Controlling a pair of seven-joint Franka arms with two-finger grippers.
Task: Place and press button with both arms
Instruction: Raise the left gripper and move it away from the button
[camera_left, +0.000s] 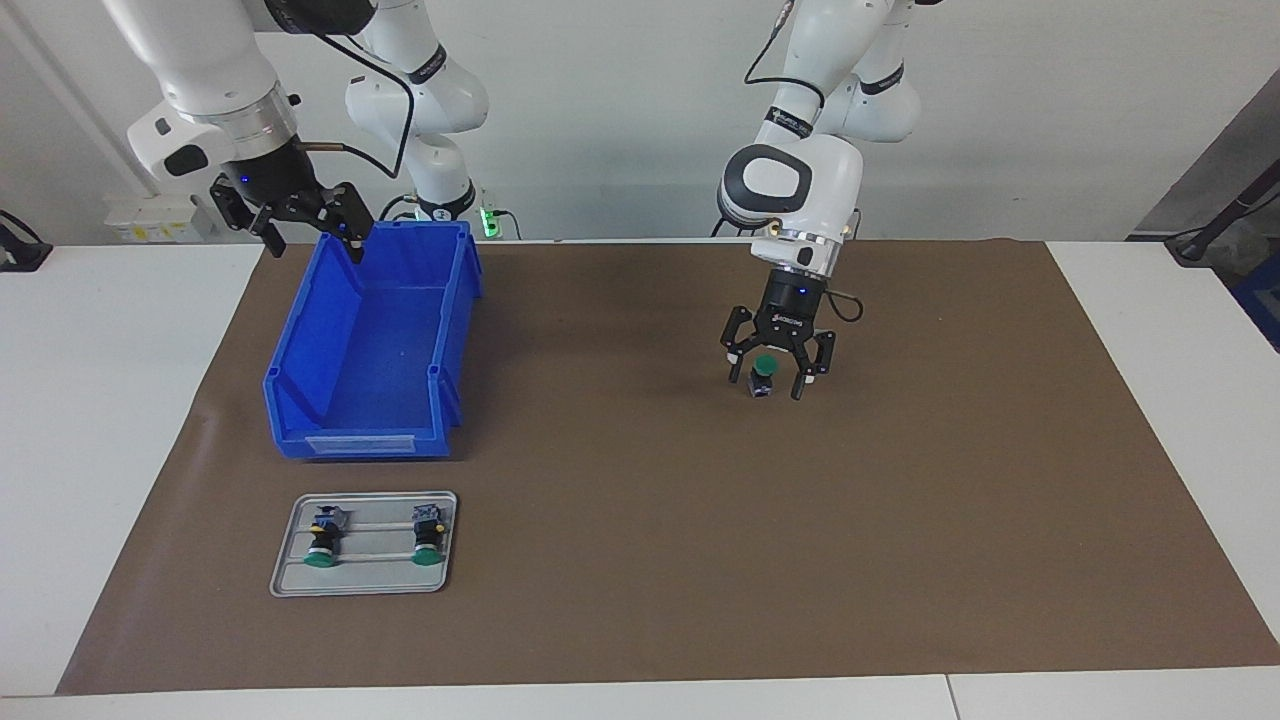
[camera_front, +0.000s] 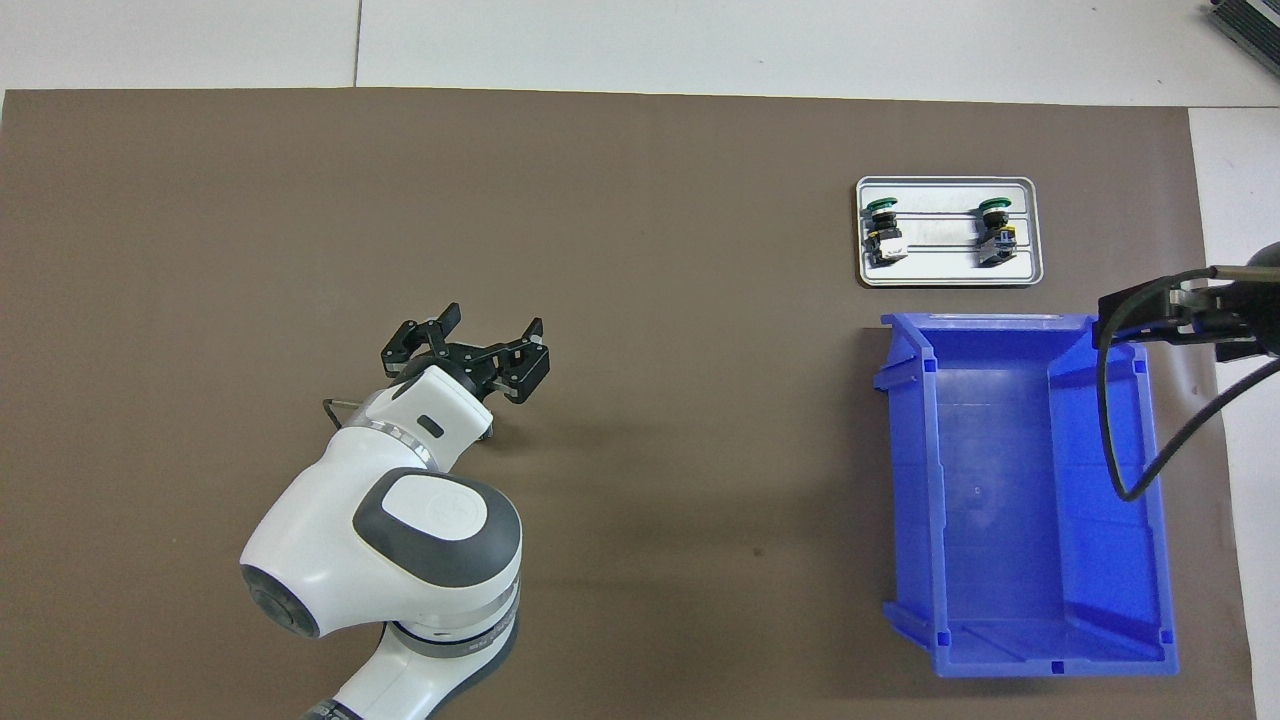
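button (camera_left: 764, 375) upright on the brown mat (camera_left: 650, 480), beneath the left gripper, apart from it | left gripper: spread wide, holding nothing; well above the mat | right gripper (camera_left: 312, 243): wide, empty, waiting over the blue bin's (camera_left: 370, 340) rim | tray (camera_left: 365, 545): two more buttons; beside the bin, farther from the robots

Glossy blue plastic bin (camera_left: 370, 340), matt brown mat (camera_left: 640, 560)

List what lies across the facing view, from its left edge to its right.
Right pincer, open over the blue bin's rim → blue bin and, farther from the robots, the tray with two buttons → left pincer, open well above the upright button on the brown mat.
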